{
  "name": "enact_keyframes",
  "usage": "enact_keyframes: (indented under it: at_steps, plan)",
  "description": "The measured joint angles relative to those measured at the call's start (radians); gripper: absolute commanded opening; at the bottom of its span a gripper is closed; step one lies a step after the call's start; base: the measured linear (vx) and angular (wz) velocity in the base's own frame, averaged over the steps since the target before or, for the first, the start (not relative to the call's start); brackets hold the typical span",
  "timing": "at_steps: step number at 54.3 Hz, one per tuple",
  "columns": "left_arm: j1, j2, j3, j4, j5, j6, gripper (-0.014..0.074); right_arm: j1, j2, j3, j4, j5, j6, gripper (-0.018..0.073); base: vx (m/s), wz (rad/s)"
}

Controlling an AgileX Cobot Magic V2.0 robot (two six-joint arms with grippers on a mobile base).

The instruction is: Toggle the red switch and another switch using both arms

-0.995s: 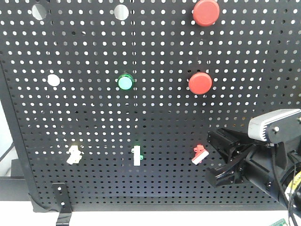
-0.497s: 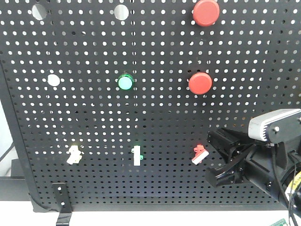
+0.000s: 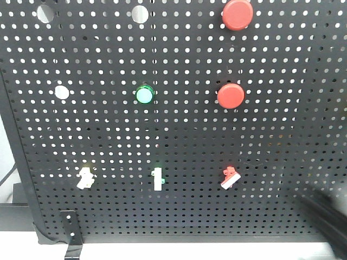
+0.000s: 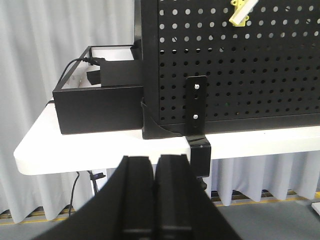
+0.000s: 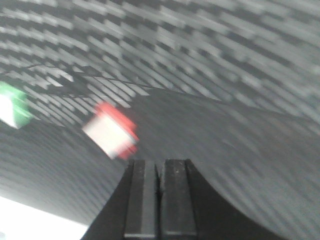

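Observation:
The red switch sits low on the right of the black pegboard, its white lever pointing down-left. The pale yellow switch is at the same height on the left. In the blurred right wrist view, my right gripper is shut and empty, just below and right of the red switch. From the front, only a dark blurred streak of the right arm shows at the bottom right. My left gripper is shut and empty, low before the table edge, far below the yellow switch.
A green-based white toggle sits between the two switches. Two big red push buttons and a green button are higher up. A black clamp bracket holds the board to the white table. A black box stands to the board's left.
The right arm has swung down and right, from beside the red switch to the frame's bottom corner, now motion-blurred. Its jaws were together and still are. Both switches look unchanged.

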Motion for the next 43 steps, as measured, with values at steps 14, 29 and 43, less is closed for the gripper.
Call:
enact_keyframes:
  at_steps: [14, 29, 43]
  plan:
    - [0.0, 0.0, 0.0, 0.001, 0.0, 0.0, 0.0003, -0.163, -0.522, 0.316, 0.004, 0.218, 0.001, -0.0006, 0.0, 0.0]
    - [0.0, 0.0, 0.0, 0.002, 0.0, 0.0, 0.0003, -0.193, -0.733, 0.382, -0.156, 0.443, 0.191, -0.0006, 0.0, 0.0]
    - [0.0, 0.0, 0.0, 0.002, 0.0, 0.0, 0.0003, -0.193, -0.736, 0.382, -0.194, 0.46, 0.231, -0.0006, 0.0, 0.0]
